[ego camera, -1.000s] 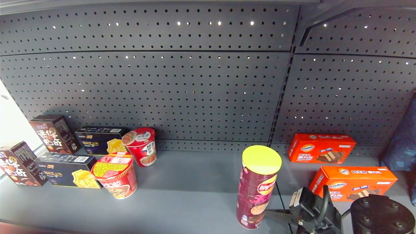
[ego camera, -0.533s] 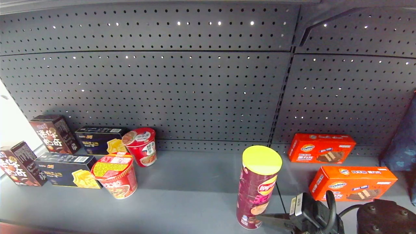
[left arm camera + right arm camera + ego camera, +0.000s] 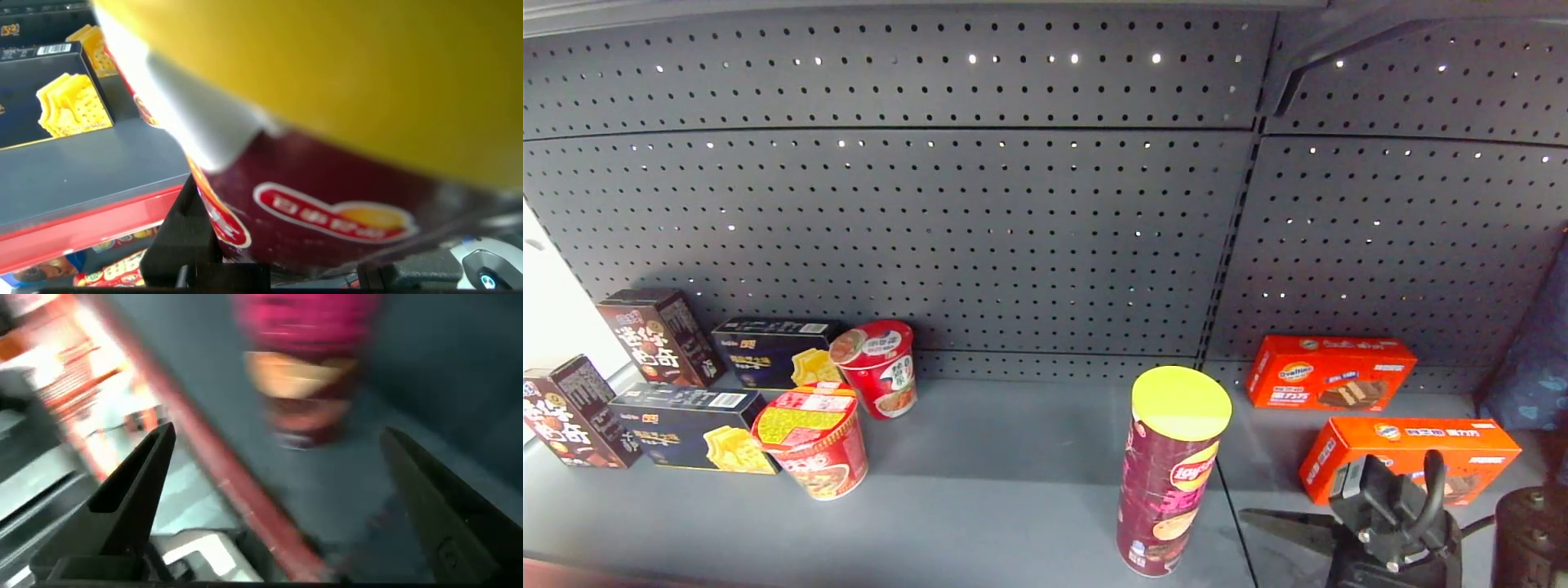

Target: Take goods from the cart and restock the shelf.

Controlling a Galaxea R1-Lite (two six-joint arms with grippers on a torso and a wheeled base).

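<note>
Chips can (image 3: pixel 1172 469) upright near the shelf's (image 3: pixel 1013 490) front edge
Right tool (image 3: pixel 276 445) hangs released just beside it, not touching; left tool (image 3: pixel 302 261) grasps a second can (image 3: pixel 343 163) off the front edge.

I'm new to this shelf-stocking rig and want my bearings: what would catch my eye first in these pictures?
First is the tall maroon chip can with its bright yellow lid, standing upright alone near the middle of the shelf. Just to its right, the right gripper hangs open, apart from the can, in front of two orange boxes. At the far left, red noodle cups sit among dark boxes.
</note>
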